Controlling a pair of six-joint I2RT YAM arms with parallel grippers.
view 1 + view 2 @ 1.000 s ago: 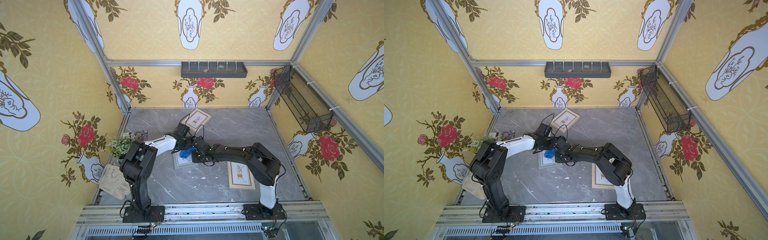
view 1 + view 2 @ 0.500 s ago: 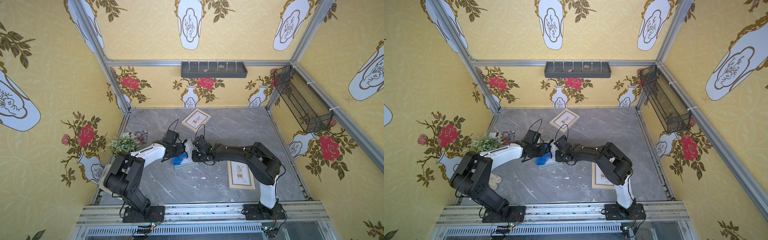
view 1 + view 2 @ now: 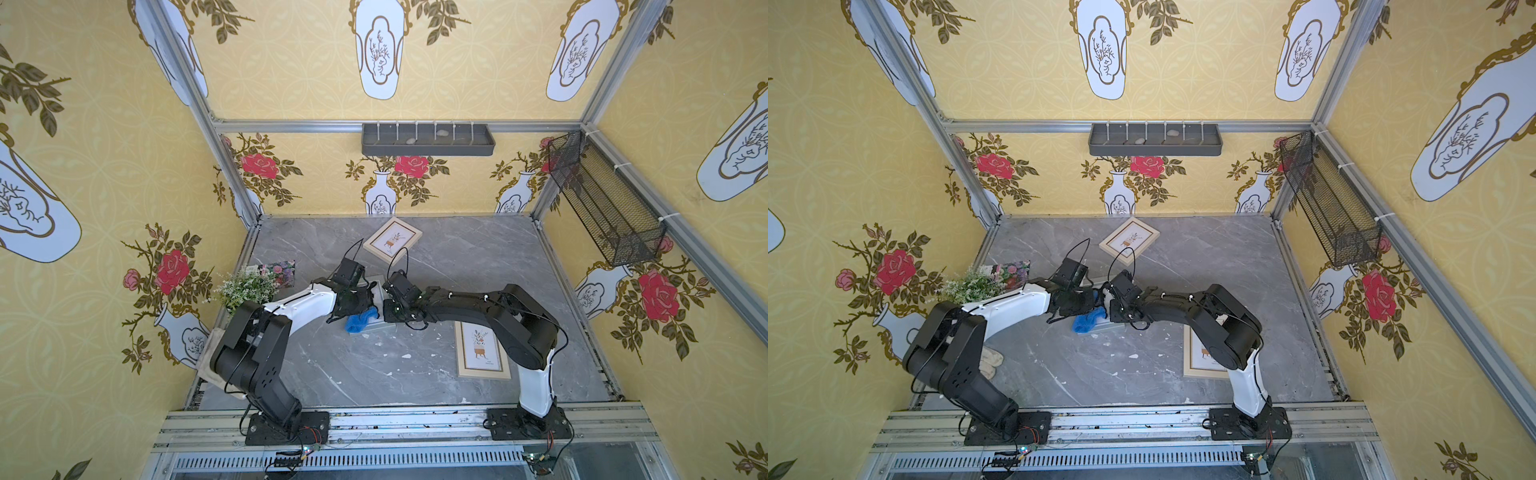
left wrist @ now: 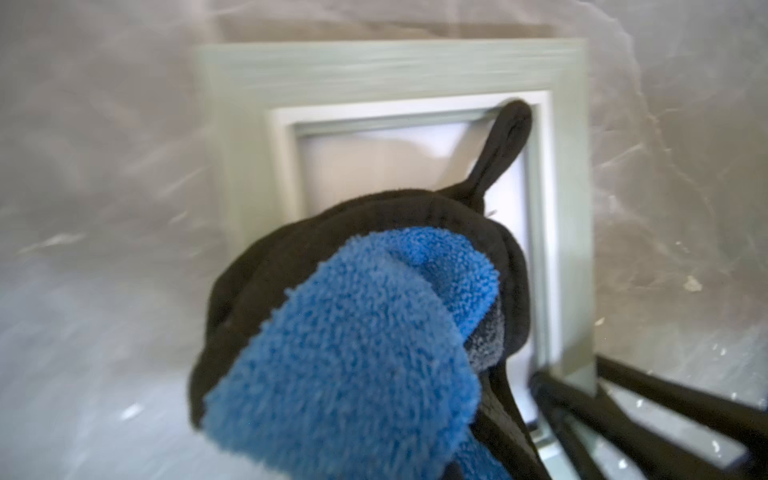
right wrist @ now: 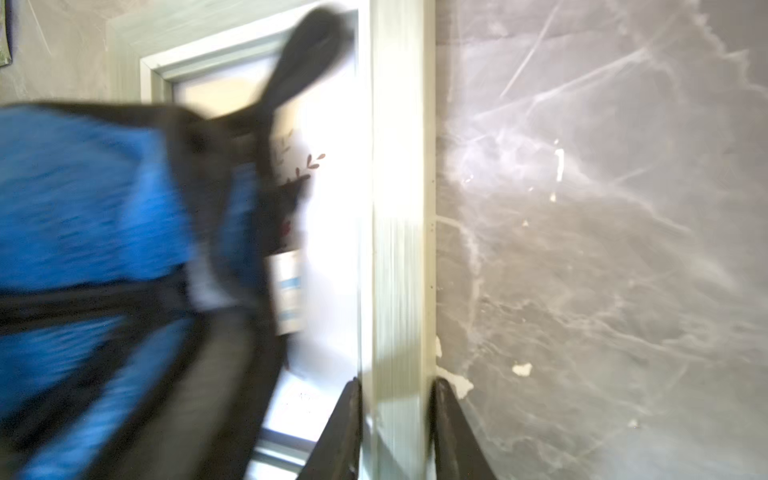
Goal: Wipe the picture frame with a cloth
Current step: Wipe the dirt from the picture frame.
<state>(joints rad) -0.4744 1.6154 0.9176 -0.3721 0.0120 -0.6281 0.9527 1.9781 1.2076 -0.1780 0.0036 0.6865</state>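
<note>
Okay, cloth (image 4: 353, 353) bunched in left gripper (image 3: 360, 307), jaws closed tight on it, lying over the glass of grey-green frame (image 4: 390, 66), flat at middle of table (image 3: 465, 257). Right gripper (image 5: 395, 419) jaws clamped on frame's side rail. Both wrist views motion-blurred.

Left arm (image 3: 299, 307) and right arm (image 3: 469, 302) both stretch inward and low, wrists almost meeting in the middle. Left end effector (image 3: 362, 308) is clamped tight on the cloth (image 3: 359, 322); right end effector (image 5: 395, 430) is pinching the picture frame (image 5: 399, 208) by its rail, jaws narrow.
</note>
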